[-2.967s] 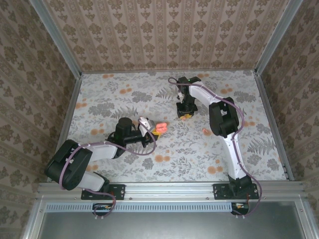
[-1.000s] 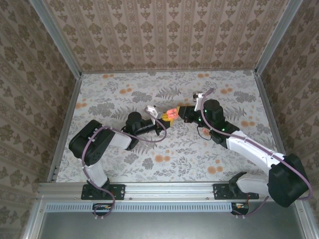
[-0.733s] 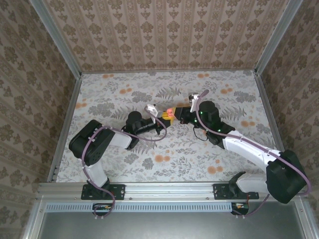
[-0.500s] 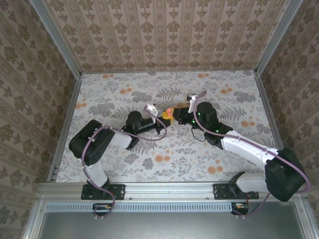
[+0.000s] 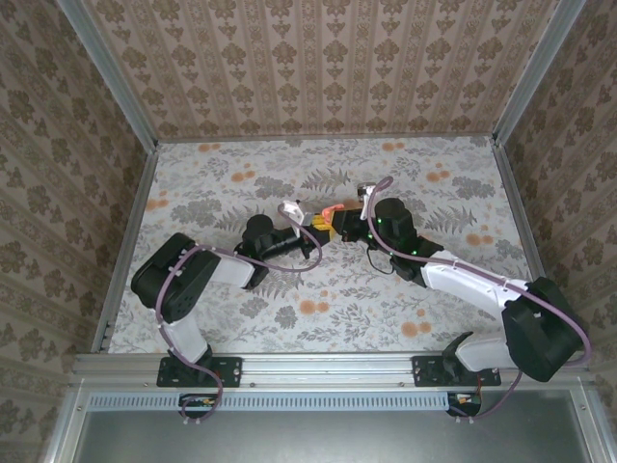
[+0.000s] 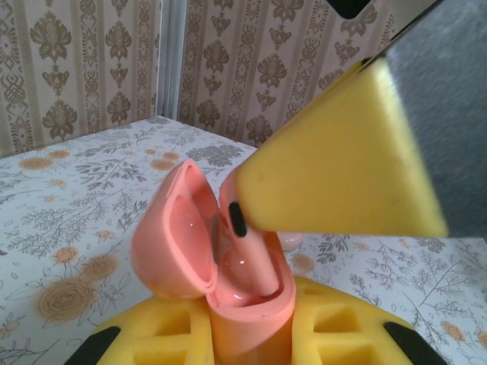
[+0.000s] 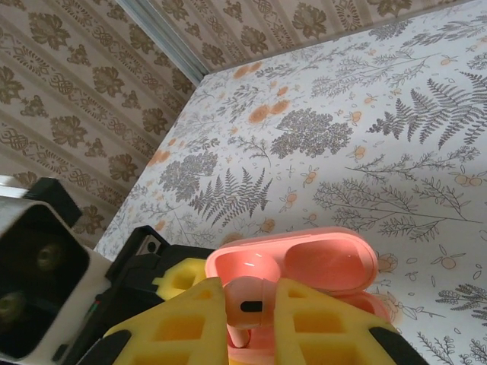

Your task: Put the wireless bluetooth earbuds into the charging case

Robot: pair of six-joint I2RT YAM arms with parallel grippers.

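Table [image 5: 241, 183] is boxed by papered walls [image 5: 318, 68] on the left, far and right sides, with a metal frame rail [image 5: 328, 365] along the near edge. Both arms reach in and meet about mid-table, a little toward the far side. Open floral cloth lies all round the meeting point, and the walls are well apart from it.

The charging case [image 6: 247, 327] is off the cloth, upright, and clamped low on its body between the yellow pads of the left gripper [image 6: 251, 346]. Those jaws are pressed in on the case. Its lid [image 6: 171, 243] is swung open to the left in the left wrist view.

One earbud [image 6: 255, 258] stands in the case's open mouth, stem down in the well and head still above the rim (not seated flush). The right gripper [image 7: 247, 319] pinches that bud between its yellow pads, jaws drawn tight on it. The case's open shell sits just beyond its fingertips.

From above, the left gripper [image 5: 315, 232] and right gripper [image 5: 340, 224] are tip to tip. The salmon-pink case [image 5: 330, 212] sits between them.
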